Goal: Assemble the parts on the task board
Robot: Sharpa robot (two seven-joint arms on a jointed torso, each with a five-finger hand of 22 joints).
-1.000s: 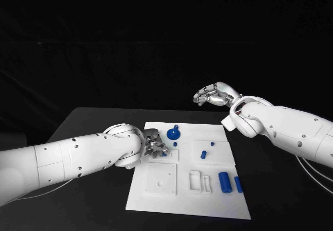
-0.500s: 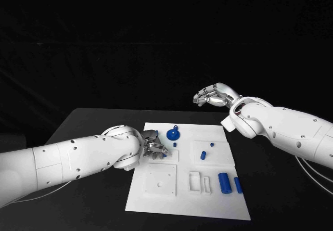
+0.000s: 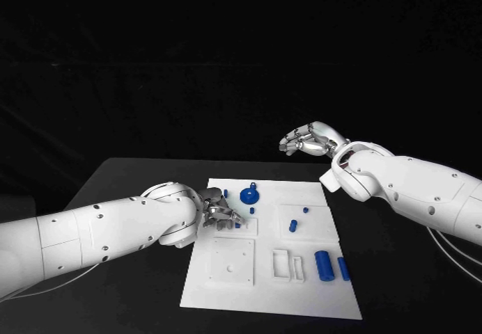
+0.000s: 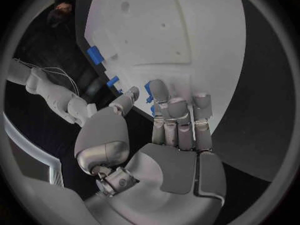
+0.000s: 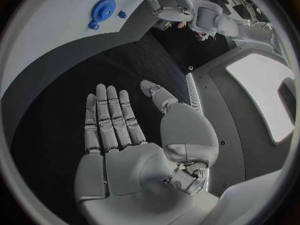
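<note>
Head view first: my left hand (image 3: 219, 215) rests low at the left edge of the white task board (image 3: 271, 292), fingers curled together; whether it holds anything I cannot tell from here. My right hand (image 3: 309, 141) hovers above the table beyond the board's far edge, holding nothing. Blue parts lie on the board: a round gear-like piece (image 3: 250, 194), a small peg (image 3: 292, 225) and a thick cylinder (image 3: 323, 264) (nearer me).

Left wrist view: my fingers (image 4: 178, 120) bend over the board's edge, touching a small blue piece (image 4: 149, 88).

Right wrist view: my fingers (image 5: 109, 116) are partly curled and close together against the dark beyond the table's edge.
</note>
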